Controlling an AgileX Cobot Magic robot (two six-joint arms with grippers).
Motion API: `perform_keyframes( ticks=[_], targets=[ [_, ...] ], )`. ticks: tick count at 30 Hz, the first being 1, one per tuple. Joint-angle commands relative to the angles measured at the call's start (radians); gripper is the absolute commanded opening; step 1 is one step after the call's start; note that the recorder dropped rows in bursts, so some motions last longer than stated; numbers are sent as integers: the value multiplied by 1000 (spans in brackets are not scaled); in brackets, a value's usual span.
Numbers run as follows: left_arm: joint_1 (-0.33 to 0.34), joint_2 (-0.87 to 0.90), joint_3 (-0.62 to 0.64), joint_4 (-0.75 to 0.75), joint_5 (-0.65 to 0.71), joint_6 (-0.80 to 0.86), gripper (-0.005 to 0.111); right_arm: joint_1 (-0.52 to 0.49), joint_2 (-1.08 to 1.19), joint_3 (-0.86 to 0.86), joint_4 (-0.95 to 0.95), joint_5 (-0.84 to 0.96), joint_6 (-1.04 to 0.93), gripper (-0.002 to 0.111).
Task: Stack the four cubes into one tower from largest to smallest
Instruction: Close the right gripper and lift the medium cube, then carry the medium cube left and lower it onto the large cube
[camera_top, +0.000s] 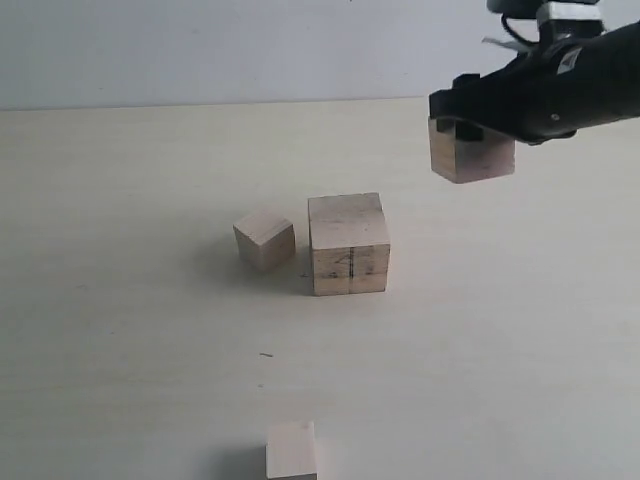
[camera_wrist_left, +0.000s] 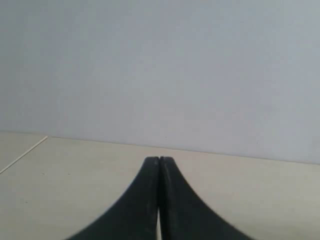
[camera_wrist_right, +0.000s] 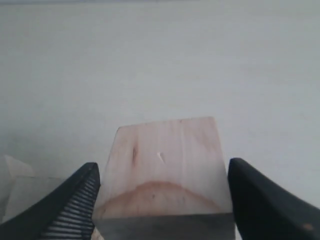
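R hand (camera_wrist_right: 162, 170) grasping curved-grain cube (camera_top: 472, 155), well apart from largest cube (camera_top: 348, 245). L hand (camera_wrist_left: 159, 167) clenched, empty.

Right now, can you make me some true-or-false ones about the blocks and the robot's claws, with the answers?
1. The right gripper has a curved-grain cube between its jaws. True.
2. One cube already sits on top of another. False: none is stacked yet.
3. The left gripper is wide open. False: it is shut, holding nothing.
4. The biggest cube has a dark line on one face. True.
5. In the exterior view, nothing sits left of the biggest cube. False: a small cube sits there, apart from it.
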Motion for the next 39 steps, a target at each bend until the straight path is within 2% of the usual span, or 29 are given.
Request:
perform_keyframes(
  ticks=[1,4,7,11,15,17,20,24,31,34,35,36,37,39],
  targets=[
    [-5,-6,-1,-5,0,2,0,0,-92,-7,65,13,-17,50],
    [-5,-6,-1,-5,0,2,0,32,-99,-7,263,13,-79,50],
    [-5,-6,-1,-5,0,2,0,158,-61,-7,410,-37,-219,50],
    [-5,-6,-1,-5,0,2,0,252,-15,-7,413,-282,-296,50],
    [-5,-6,-1,-5,0,2,0,265,34,-5,420,-262,-238,50],
    [-5,-6,-1,-5,0,2,0,306,67,0,420,-259,-171,49],
    [-5,-6,-1,-5,0,2,0,360,82,0,417,-313,-174,48],
    [-5,-6,-1,-5,0,2,0,366,90,0,417,-351,-184,46],
    [-5,-6,-1,-5,0,2,0,366,94,0,420,-448,-391,43],
    [-5,-6,-1,-5,0,2,0,352,96,0,420,-499,-551,42],
    [-5,-6,-1,-5,0,2,0,348,96,0,426,-485,-620,42],
    [-5,-6,-1,-5,0,2,0,348,96,0,438,-447,-619,42],
    [-5,-6,-1,-5,0,2,0,348,96,0,486,-323,-607,42],
    [-5,-6,-1,-5,0,2,0,350,115,16,577,-264,-555,42]
  ],
)
